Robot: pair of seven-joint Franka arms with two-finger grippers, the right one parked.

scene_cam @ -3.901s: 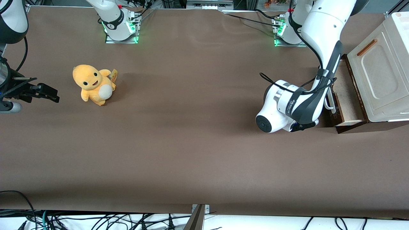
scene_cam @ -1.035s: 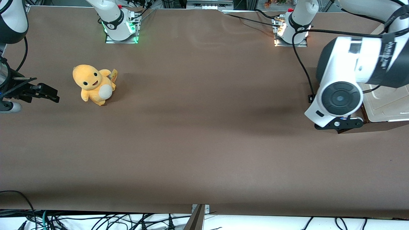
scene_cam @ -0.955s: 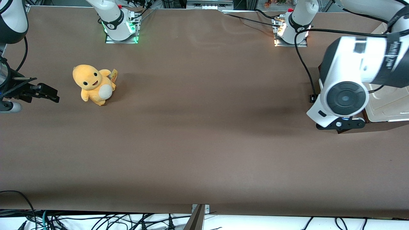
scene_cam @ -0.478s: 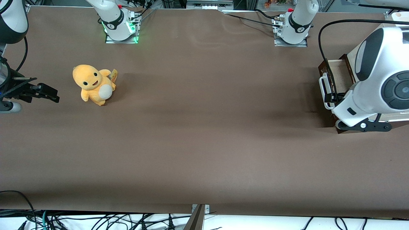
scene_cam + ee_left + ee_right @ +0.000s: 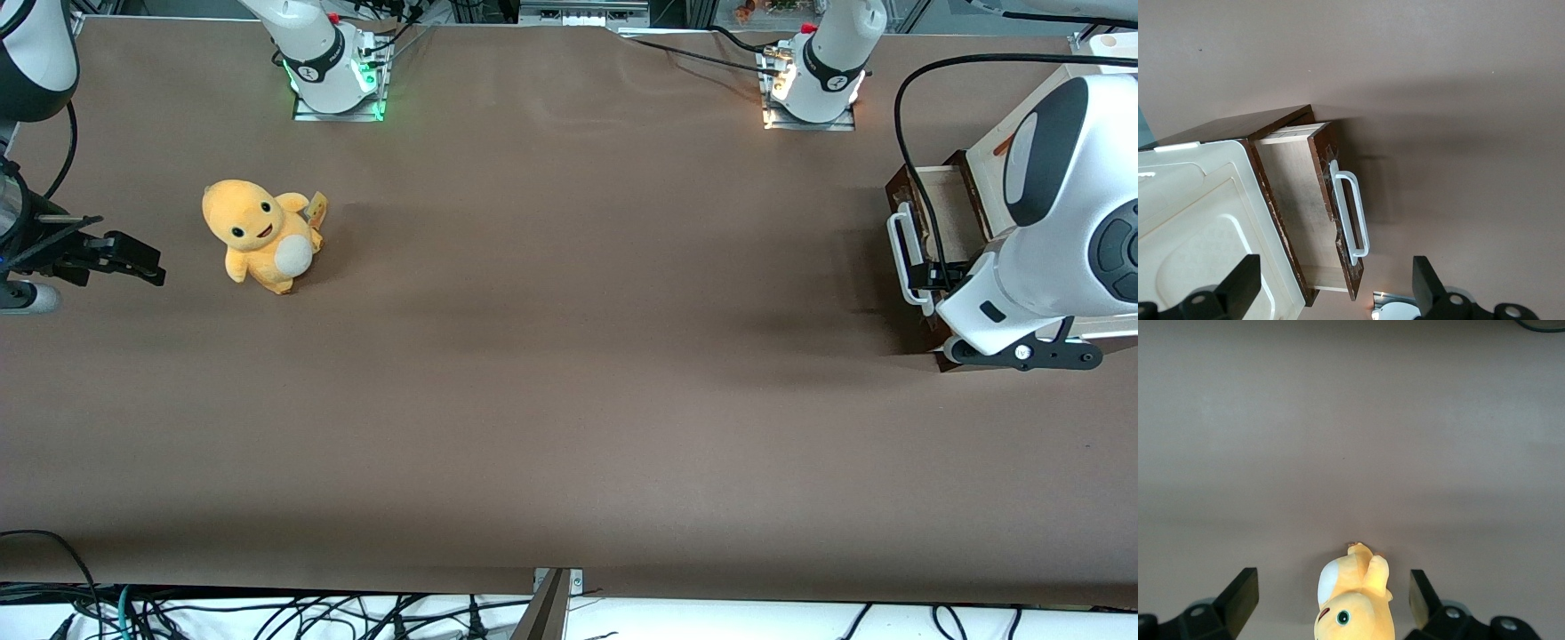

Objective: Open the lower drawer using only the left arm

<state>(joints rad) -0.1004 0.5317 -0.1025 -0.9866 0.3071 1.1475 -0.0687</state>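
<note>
The lower drawer stands pulled out of the dark brown cabinet, its pale wood inside showing. Its long white bar handle faces the parked arm's end of the table. The left arm hangs high over the cabinet, covering much of it. My gripper is above the cabinet's corner nearest the front camera, clear of the handle. In the left wrist view the drawer and handle lie below the gripper, whose fingers are wide apart and hold nothing.
The cream panel with the orange-brown strip handle tops the cabinet. A yellow plush toy sits toward the parked arm's end, also in the right wrist view. Two arm bases stand at the table's back edge.
The left arm rose and swung over the cabinet toward the working arm's end. The drawer stays pulled out.
</note>
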